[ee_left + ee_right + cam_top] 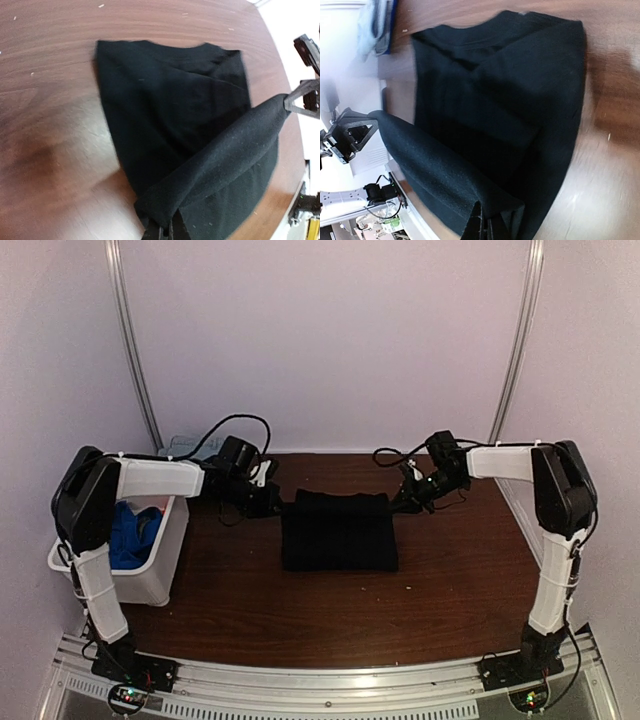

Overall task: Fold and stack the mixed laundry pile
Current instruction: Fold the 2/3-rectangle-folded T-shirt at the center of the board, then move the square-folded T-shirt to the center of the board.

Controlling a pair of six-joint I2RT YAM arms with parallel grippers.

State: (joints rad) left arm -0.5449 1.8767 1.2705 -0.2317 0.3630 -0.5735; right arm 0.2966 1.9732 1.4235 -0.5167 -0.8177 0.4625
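A large black cloth [339,530] lies folded in the middle of the brown table, its near edge lifted and stretched between both grippers. My left gripper [272,502] is shut on the cloth's near left corner; the left wrist view shows the black cloth [175,125] bunched at the left gripper [167,227]. My right gripper [403,500] is shut on the near right corner. From the right wrist, the black cloth [505,100] folds over the right gripper [485,225]. Bright royal-blue fabric [132,530] lies in the bin.
A white plastic bin [165,560] stands at the table's left edge, under the left arm. Black cables loop over both wrists. Pale walls close in the table [450,590] at the back and on both sides.
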